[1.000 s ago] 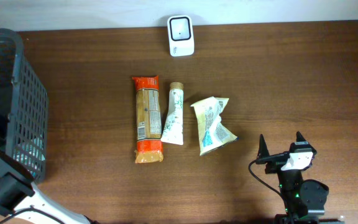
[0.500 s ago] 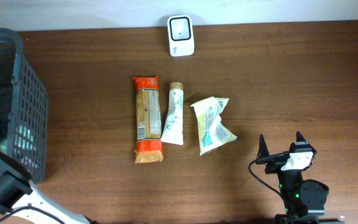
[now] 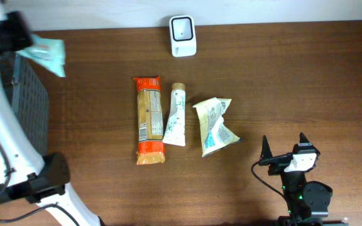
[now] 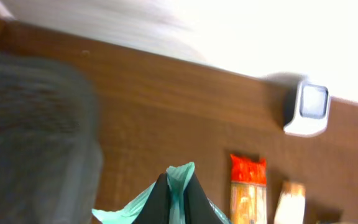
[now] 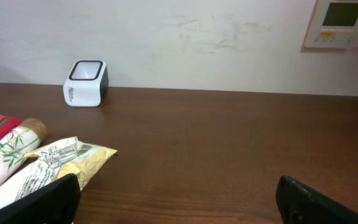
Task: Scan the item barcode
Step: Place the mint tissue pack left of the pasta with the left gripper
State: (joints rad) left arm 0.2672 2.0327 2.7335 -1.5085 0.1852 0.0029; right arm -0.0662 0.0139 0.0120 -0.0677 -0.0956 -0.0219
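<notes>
The item, a teal packet, hangs in the air over the table's far-left corner, above the basket's edge. My left gripper is shut on it; in the left wrist view the black fingers pinch the packet's crimped top. The white barcode scanner stands at the back edge of the table, well to the right of the packet, and shows as well in the left wrist view and the right wrist view. My right gripper rests open near the front right, holding nothing.
A dark mesh basket fills the left edge. An orange-red cracker pack, a white tube and a crumpled yellow packet lie side by side mid-table. The left arm's white links run along the left side.
My left gripper closed on the teal packet inside the basket and lifted it up and back toward the far-left corner. The right arm has not moved.
</notes>
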